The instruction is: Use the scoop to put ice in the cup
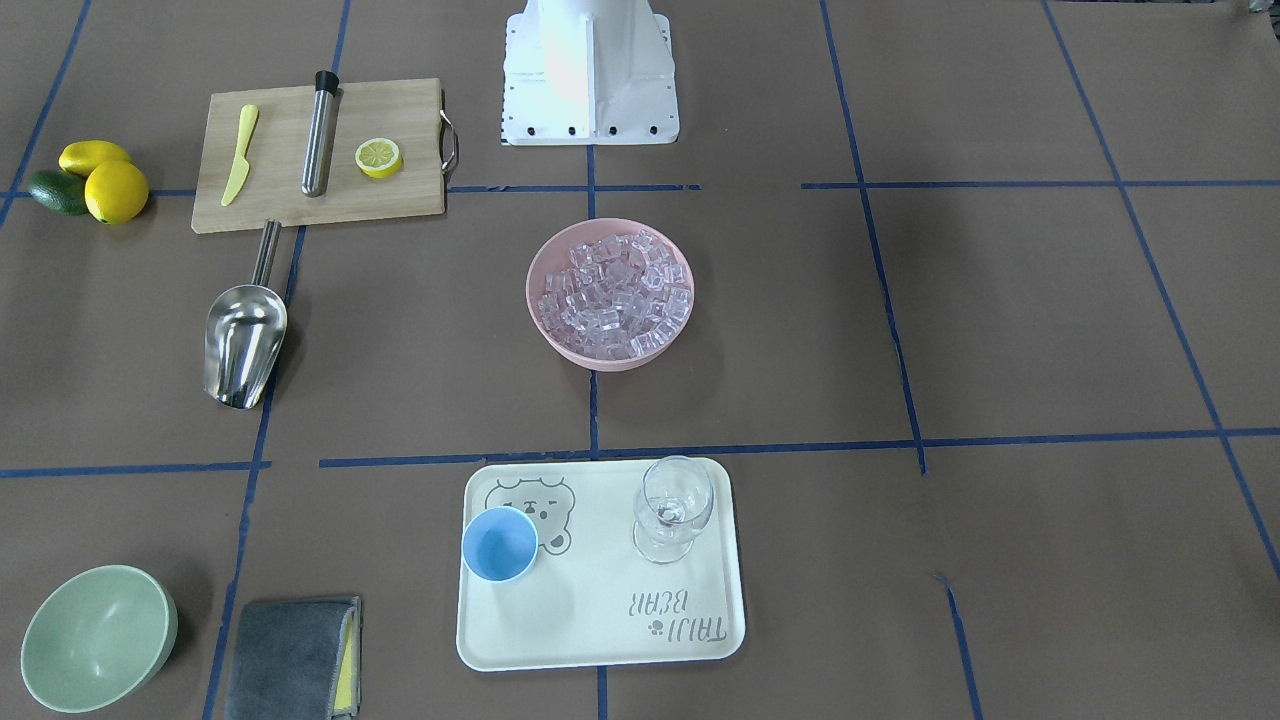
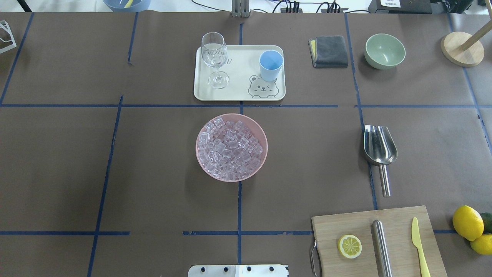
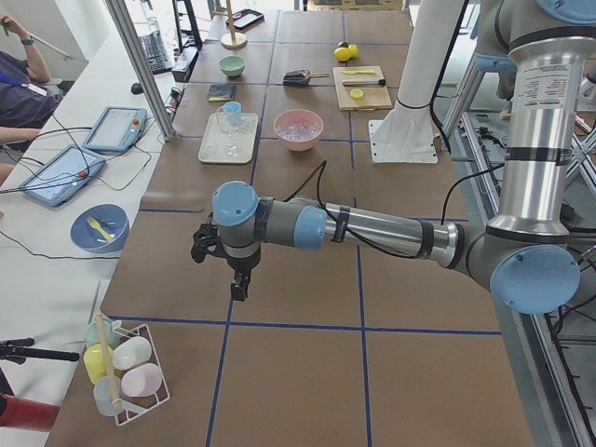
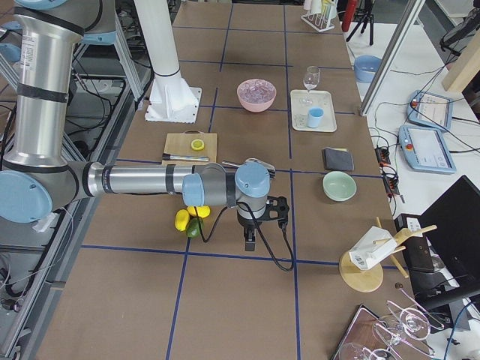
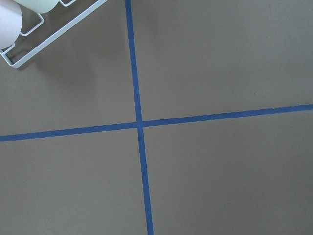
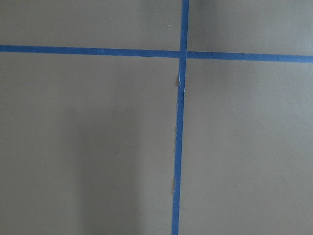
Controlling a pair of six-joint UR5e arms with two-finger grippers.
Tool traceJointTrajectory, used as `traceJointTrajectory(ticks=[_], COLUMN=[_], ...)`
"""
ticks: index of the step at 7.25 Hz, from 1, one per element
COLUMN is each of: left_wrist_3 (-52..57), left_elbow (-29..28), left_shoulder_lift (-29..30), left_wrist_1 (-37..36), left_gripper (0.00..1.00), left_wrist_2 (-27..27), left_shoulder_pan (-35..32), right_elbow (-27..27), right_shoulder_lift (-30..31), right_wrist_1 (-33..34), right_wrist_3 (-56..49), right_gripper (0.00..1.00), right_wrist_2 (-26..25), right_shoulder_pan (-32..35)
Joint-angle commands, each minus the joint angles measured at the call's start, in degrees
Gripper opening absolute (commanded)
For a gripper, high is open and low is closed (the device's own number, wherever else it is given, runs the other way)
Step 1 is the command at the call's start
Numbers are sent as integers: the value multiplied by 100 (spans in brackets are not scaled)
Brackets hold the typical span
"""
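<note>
The ice (image 2: 231, 148) fills a pink bowl (image 2: 203, 161) at the table's middle. The light-blue cup (image 2: 271, 64) stands upright and empty on a cream tray (image 2: 238, 94) beyond the bowl. The steel scoop (image 2: 379, 148) lies flat on the table on my right side, its handle pointing toward the robot. My left gripper (image 3: 239, 284) hangs over bare table far out at the left end. My right gripper (image 4: 250, 240) hangs far out at the right end, past the lemons. Both show only in the side views, so I cannot tell whether they are open or shut.
A stemmed glass (image 2: 214, 57) shares the tray. A cutting board (image 2: 399, 225) near the scoop holds a lemon half, a steel tube and a yellow knife. Lemons (image 2: 467, 222), a green bowl (image 2: 384, 50), a grey cloth (image 2: 329, 50) and a wooden stand (image 2: 462, 48) sit to the right.
</note>
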State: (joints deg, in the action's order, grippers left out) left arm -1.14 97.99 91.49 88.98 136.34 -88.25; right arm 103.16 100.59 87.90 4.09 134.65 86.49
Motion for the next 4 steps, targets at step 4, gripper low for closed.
traceJointTrajectory(ticks=[4], left_wrist_3=[0], left_elbow=[44], left_shoulder_lift=[44], left_wrist_1=[-12], left_gripper=[100], left_wrist_2=[6], left_shoulder_pan=[45], right_elbow=[186], right_shoulder_lift=[5], right_wrist_1=[-403], right_wrist_3=[12], right_gripper=[100], right_wrist_2=[35], right_shoulder_pan=[9])
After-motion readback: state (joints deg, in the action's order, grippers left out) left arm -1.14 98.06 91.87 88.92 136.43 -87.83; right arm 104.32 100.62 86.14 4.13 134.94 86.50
